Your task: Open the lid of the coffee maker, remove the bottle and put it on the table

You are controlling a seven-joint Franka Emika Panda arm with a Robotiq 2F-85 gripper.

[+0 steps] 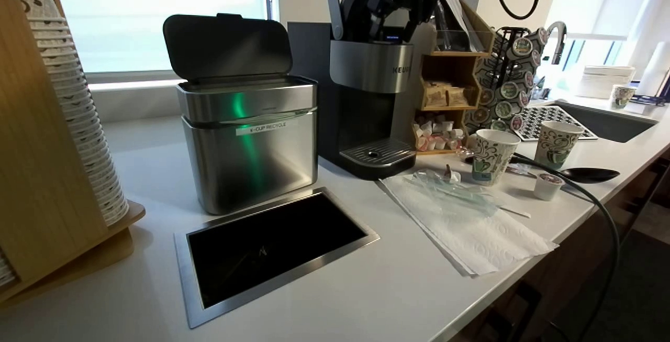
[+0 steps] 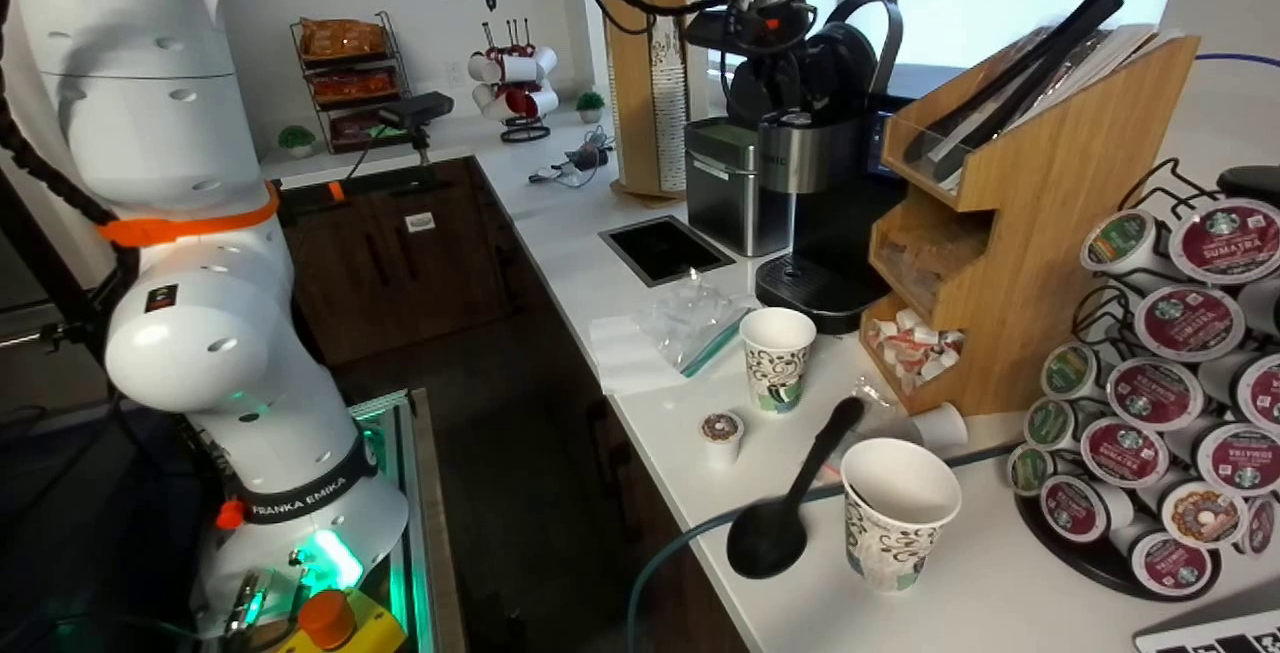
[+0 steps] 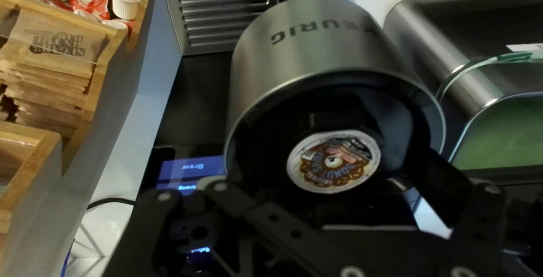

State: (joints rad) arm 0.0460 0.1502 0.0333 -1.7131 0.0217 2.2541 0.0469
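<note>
Pinching this pod [image 3: 334, 161] (the task's "bottle") will want a light touch: I'd guess it's featherweight plastic with a slick foil top that dents if you jab it. It sits in the open top of the coffee maker [image 1: 366, 64], lid [image 1: 357, 9] already up, and the gripper [image 1: 392, 34] is over it with fingers spread; can't tell if either one touches. Best bet imo is the pod's edge, from both sides, since the body's sunk out of sight. Tight spot though: the coffee maker's wall rings it, the raised lid's near the fingers, and the steel bin [image 1: 251, 158] and wooden organizer [image 2: 1080, 153] sit on either side. Also, paper towel [image 1: 497, 247] and a plastic bag [image 1: 455, 195] clutter the countertop [image 1: 398, 274].
</note>
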